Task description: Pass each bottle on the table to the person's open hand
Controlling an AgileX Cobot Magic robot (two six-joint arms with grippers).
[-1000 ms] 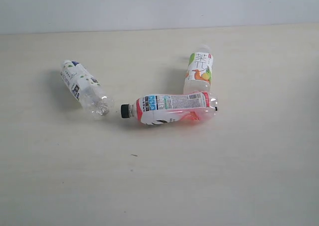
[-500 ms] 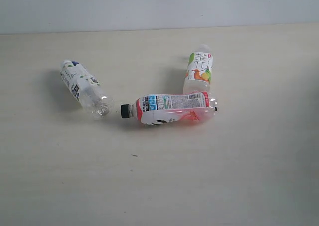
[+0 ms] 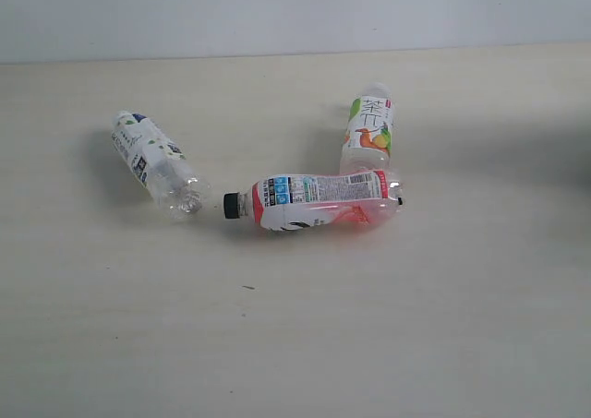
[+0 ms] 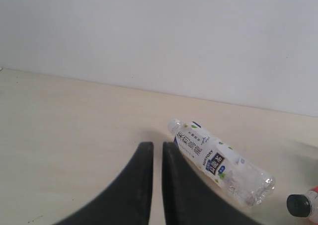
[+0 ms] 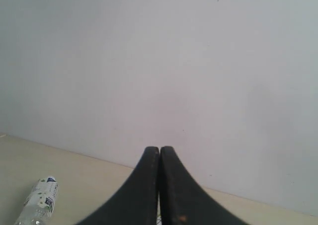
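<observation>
Although a thin slit shows between its 2 dark fingers, the left claw [image 4: 157, 148] is all but pressed together and pinches nothing, held over the pale worktop [image 3: 416, 326]. Just past its tips lies the white bottle with dark print [image 4: 213, 160], on its side, white cap toward the grey wall [image 4: 159, 36]. Its label reads "SUNTORY" above a dark block of characters too small to read, with small green leaves around it.

Fingers flush against each other, the right claw [image 5: 159, 150] also pinches nothing and faces the wall; the same white bottle shows low in a corner of its view.

From the exterior view, 3 bottles rest on the worktop. The white bottle lies at the left, its clear base near the black cap [image 3: 231, 206] of the pink-red bottle [image 3: 319, 199], with a small gap between them. That bottle lies on its side; its label carries fine print and small blue squares, unreadable. The white bottle with orange fruit [image 3: 369, 132] sits behind its base end, seemingly touching it, printed with large dark characters, the upper one "茶".
</observation>
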